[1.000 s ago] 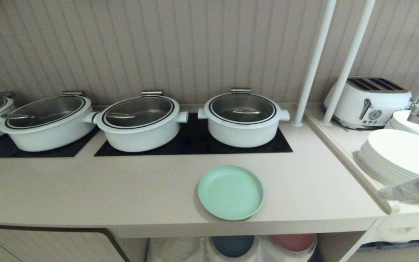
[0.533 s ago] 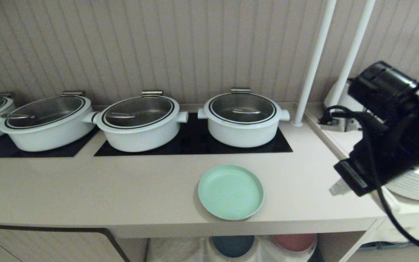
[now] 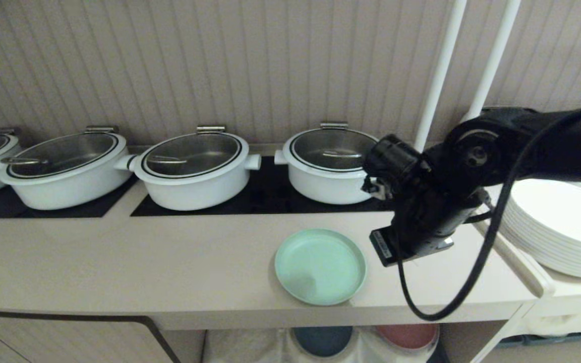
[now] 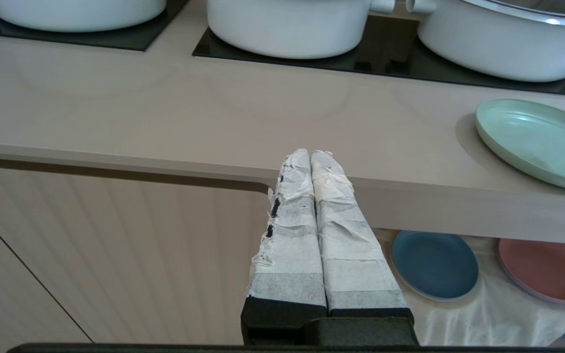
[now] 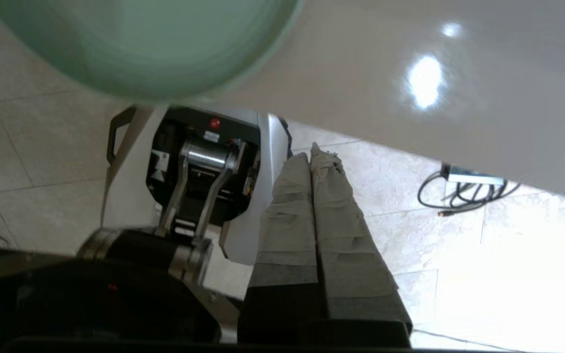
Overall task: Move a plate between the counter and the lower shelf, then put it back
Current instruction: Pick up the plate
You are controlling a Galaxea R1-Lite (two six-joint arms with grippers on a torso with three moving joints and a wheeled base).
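Note:
The mint-green plate (image 3: 320,266) lies flat on the counter (image 3: 169,262) near its front edge, in front of the rightmost pot. My right arm (image 3: 421,212) hangs above the counter just to the plate's right; its fingers are hidden in the head view. In the right wrist view the right gripper (image 5: 314,152) is shut on nothing, pointing past the counter edge toward the floor, with the plate (image 5: 150,44) beside it. My left gripper (image 4: 310,156) is parked, shut and empty, below the counter's front edge. The lower shelf (image 4: 483,314) shows its white cloth.
Several white lidded pots (image 3: 192,169) stand on black hob panels at the back. A dark blue plate (image 4: 434,264) and a pink plate (image 4: 547,269) rest on the shelf cloth. A stack of white plates (image 3: 558,227) sits on the right side ledge, to the right of two white poles (image 3: 437,80).
My right arm has swung in from the far right, over the side ledge, to above the counter beside the plate. It now hides the toaster. The plate has not moved.

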